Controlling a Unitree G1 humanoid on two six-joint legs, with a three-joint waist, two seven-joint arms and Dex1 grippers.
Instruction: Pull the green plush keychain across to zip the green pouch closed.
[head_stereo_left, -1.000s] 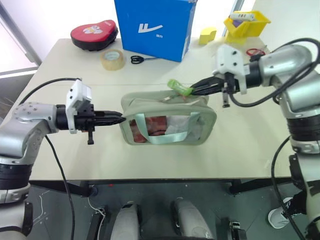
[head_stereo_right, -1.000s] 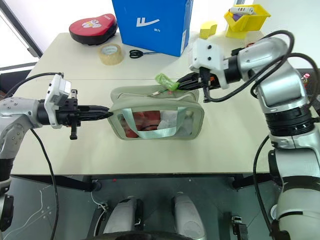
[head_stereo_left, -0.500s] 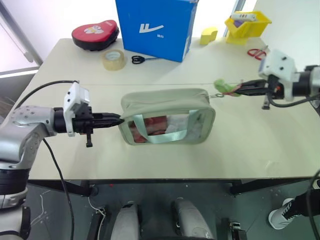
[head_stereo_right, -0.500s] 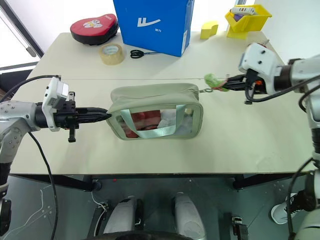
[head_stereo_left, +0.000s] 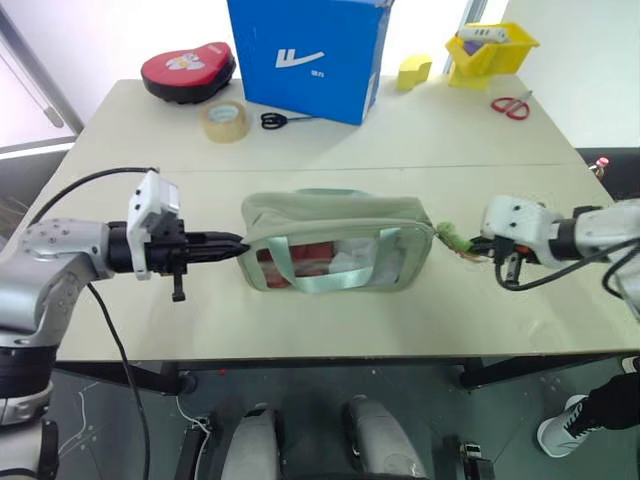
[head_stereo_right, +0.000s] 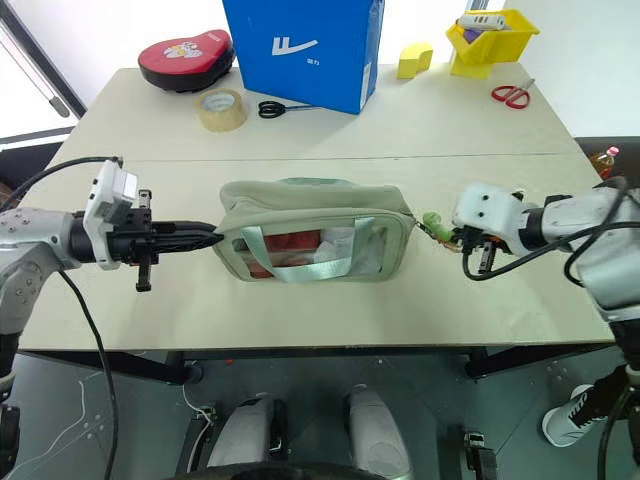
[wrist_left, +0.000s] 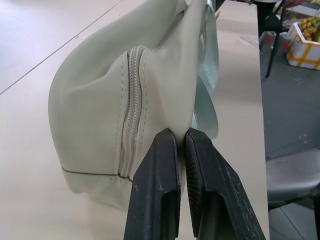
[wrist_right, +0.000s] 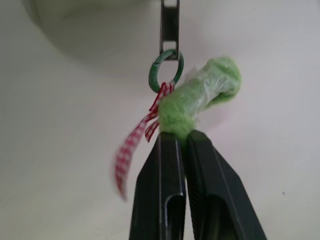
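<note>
- Right gripper (wrist_right: 186, 137) clamped on the green plush keychain (wrist_right: 200, 97), fingers pinched tight on the fuzz at its near end.
- Keychain hanging off a small green ring (wrist_right: 166, 70) with a red-checked ribbon (wrist_right: 132, 145); ring hooked into the metal zip pull (wrist_right: 170, 25), which runs on toward the pouch.
- Keychain sitting just off the right-hand end of the green pouch (head_stereo_left: 335, 245), between that end and the right gripper — low, near the table (head_stereo_left: 420, 140).
- Left gripper (wrist_left: 181, 142) shut on a fold of fabric at the opposite, left end of the pouch, beside the zip teeth curving down that end.
- Pouch lying with its long axis left to right, stretched between the two grippers; clear window and mint strap facing the robot, red and white contents behind the window.
- Top of the pouch looking closed along its length; likely only the last run down the right end left, if any — exact slider position too small to tell.
- Any further pull probably outward and down to the right, away from the left gripper, with the right arm the only one near the keychain.
- Blue box (head_stereo_left: 310, 50), tape roll (head_stereo_left: 225, 120), black scissors (head_stereo_left: 285, 119), red case (head_stereo_left: 188, 68), yellow bin (head_stereo_left: 492, 45) and red scissors (head_stereo_left: 510, 106) all well apart at the far side — nothing in the line of pull.
</note>
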